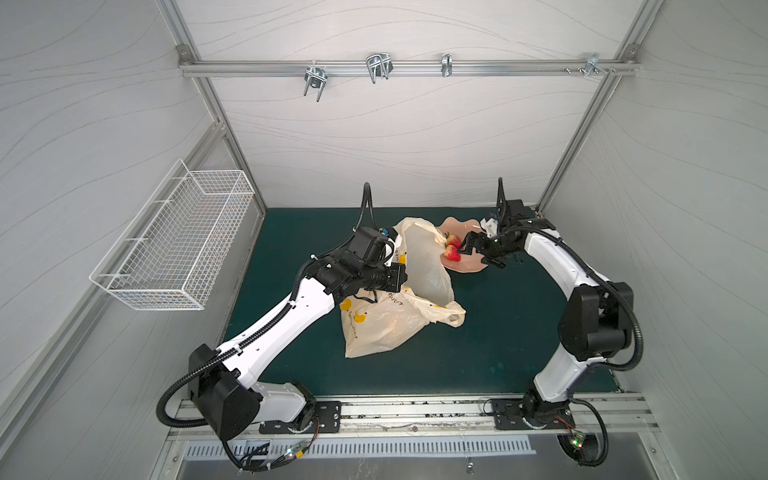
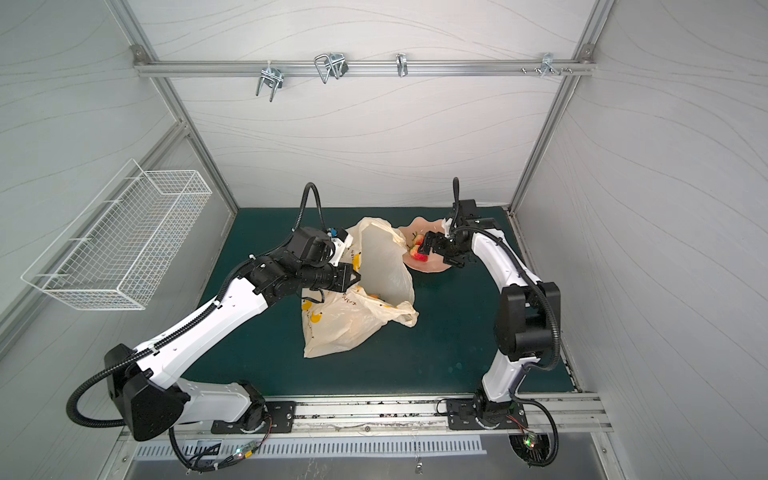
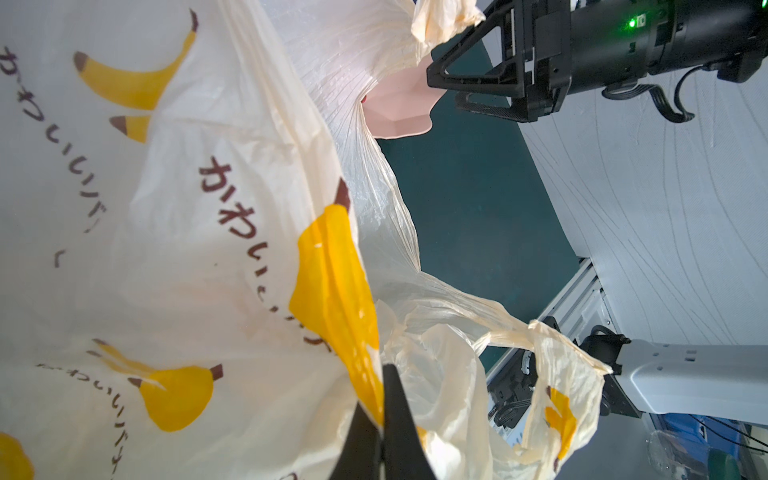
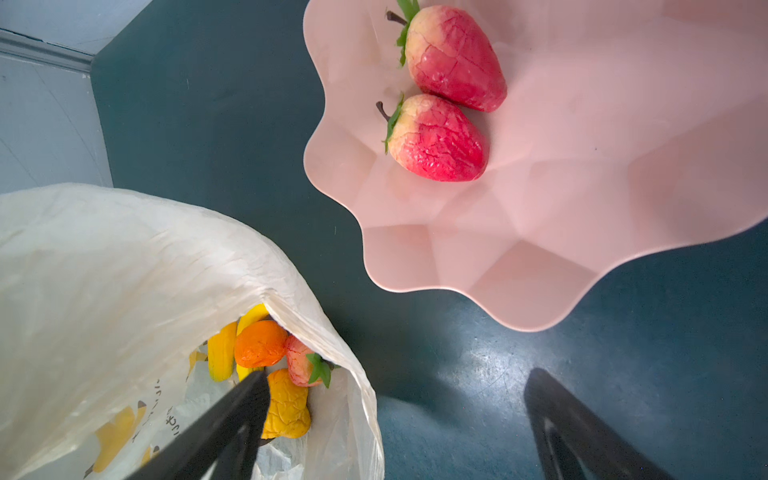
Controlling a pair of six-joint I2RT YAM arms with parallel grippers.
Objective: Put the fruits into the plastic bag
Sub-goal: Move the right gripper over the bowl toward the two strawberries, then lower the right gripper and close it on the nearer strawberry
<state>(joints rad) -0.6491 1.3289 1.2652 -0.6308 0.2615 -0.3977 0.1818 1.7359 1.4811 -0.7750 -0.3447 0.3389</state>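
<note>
Strawberries (image 4: 440,139), qty 2: on dish (image 4: 519,257) just right of bag (image 1: 386,328), far side; L gripper (image 3: 385,390) pinched shut on bag rim; R gripper (image 4: 395,390) wide open, empty, near them; rec. straddle nearer one across its body, clear of dish wall.

Soft, even white light fills both top views, with only faint shadows on the green mat (image 1: 498,332). Daylight-bright glow passes through the plastic bag (image 3: 187,249). Left gripper (image 3: 380,399) and right gripper (image 4: 399,386) are blurred dark shapes close to the lens. The strawberries (image 4: 436,139) are sharp. Pale glare marks the mat beside the right gripper.
</note>
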